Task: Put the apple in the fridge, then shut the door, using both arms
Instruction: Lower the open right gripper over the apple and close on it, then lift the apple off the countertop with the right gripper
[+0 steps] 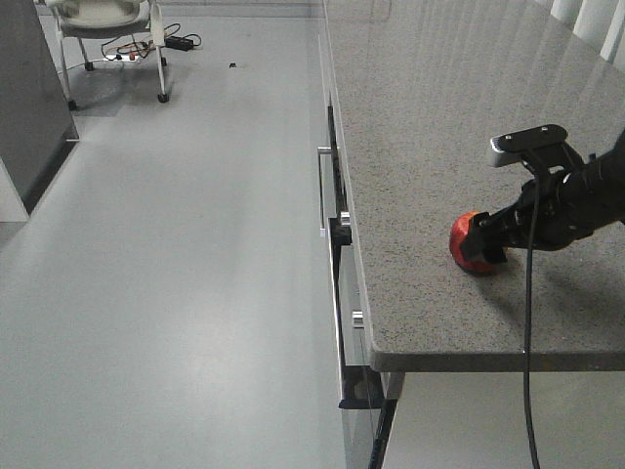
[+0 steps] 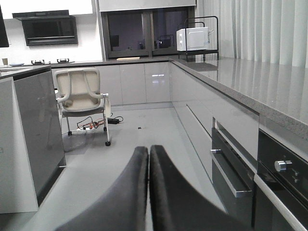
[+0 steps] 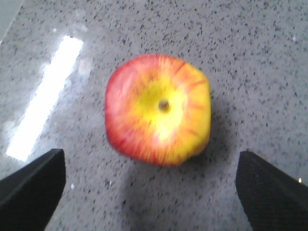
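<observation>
— Where does the apple (image 3: 159, 110) lie?
— On the speckled grey table (image 1: 439, 117), near its front corner, just beyond the fingers of the right end effector (image 3: 150, 192). They stand wide apart, and neither touches the fruit.
— And the left end effector (image 2: 148, 159)?
— Fingers pressed together, holding nothing, pointed down the kitchen aisle toward a chair (image 2: 82, 96).

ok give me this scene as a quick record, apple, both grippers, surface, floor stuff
apple: red and yellow, resting on the countertop, stem end facing the right wrist camera
countertop: grey speckled stone, drawers below
right gripper: open, just short of the apple, not clamped
left gripper: shut, empty, pointing down the kitchen aisle
floor: chair on castors with cables beside it
</observation>
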Controlling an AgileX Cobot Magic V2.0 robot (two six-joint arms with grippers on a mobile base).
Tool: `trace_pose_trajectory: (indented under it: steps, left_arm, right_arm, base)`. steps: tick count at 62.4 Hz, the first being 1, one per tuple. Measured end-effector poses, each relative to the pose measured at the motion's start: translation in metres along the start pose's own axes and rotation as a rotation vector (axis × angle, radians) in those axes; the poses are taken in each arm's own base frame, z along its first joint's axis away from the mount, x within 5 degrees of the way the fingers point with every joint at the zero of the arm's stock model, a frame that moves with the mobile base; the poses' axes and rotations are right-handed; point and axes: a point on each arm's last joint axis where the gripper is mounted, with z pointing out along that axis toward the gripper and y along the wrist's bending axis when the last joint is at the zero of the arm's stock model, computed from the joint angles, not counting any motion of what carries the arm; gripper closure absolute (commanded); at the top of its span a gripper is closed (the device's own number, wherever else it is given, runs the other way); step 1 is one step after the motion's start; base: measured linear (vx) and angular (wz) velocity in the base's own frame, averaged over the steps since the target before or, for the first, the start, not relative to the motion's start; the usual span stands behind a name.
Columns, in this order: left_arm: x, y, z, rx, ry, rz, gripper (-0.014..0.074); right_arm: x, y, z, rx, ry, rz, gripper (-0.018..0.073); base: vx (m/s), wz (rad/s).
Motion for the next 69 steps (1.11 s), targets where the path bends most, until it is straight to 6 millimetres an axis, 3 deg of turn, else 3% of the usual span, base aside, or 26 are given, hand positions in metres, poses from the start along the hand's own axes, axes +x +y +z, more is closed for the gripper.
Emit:
trace_pose_trajectory:
  steps: [27,38,55,69]
  left_arm:
    - [0.0,0.0,0.0,0.0,0.0,0.0,0.0603]
    - [0.0,0.0,0.0,0.0,0.0,0.0,0.0603]
    - [0.0,0.0,0.0,0.0,0.0,0.0,0.0603]
    - [0.0,0.0,0.0,0.0,0.0,0.0,0.0603]
  right_arm:
    - [-0.024,-0.013,0.047,-0.05,0.023,0.001,-0.0116]
    - [-0.023,-0.016,0.064,-0.055,0.043,0.008,-0.0035]
    - [-0.023,-0.015,0.065,-0.061,0.04,0.018,0.0183]
    - [-0.029,-0.013,0.041,-0.055,0.004,0.007,0.0197]
  base:
    - [0.0,0.0]
    - [0.0,0.0]
    - [0.0,0.0]
    - [0.0,0.0]
